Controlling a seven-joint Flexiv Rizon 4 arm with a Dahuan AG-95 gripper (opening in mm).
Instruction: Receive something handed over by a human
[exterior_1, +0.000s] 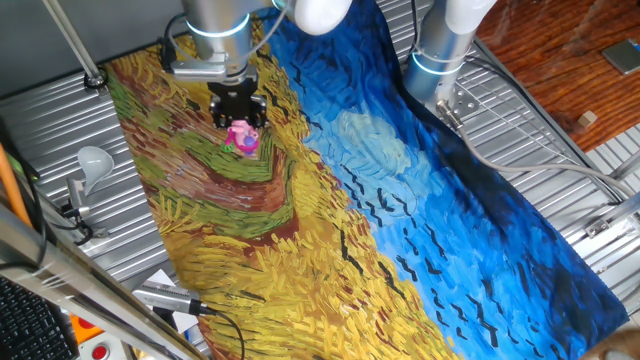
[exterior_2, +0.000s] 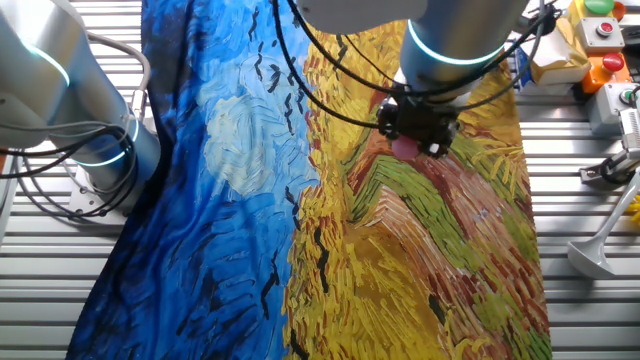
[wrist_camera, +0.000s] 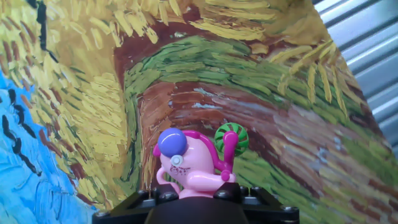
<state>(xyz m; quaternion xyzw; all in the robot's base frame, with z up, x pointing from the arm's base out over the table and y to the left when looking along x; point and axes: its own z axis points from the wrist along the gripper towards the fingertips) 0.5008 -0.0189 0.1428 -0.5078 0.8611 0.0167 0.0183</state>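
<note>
From one fixed view, the black two-finger gripper (exterior_1: 240, 117) hangs under the silver arm with its glowing blue ring, and the small pink toy with green bits (exterior_1: 243, 138) sits pinched at its tip, just above the painted cloth (exterior_1: 330, 220) of yellow wheat and blue sky that covers the table. A grey ladle lies off on the ribbed metal tabletop (exterior_1: 50, 120), and a second silver arm base (exterior_1: 445, 50) rises at the far edge of the cloth. Over to the other fixed view: the gripper (exterior_2: 420, 135) blocks nearly everything here, only a sliver of pink toy (exterior_2: 404, 147) peeking out beneath it; this side does show a control box with red and green buttons (exterior_2: 600, 30) at the corner, well apart. Now the hand view, and here is the detail: the toy (wrist_camera: 196, 165) shows a purple cap, a small eye and a striped green ball, seated right against the black gripper body (wrist_camera: 199, 208), held over the green and brown brushstrokes.
</note>
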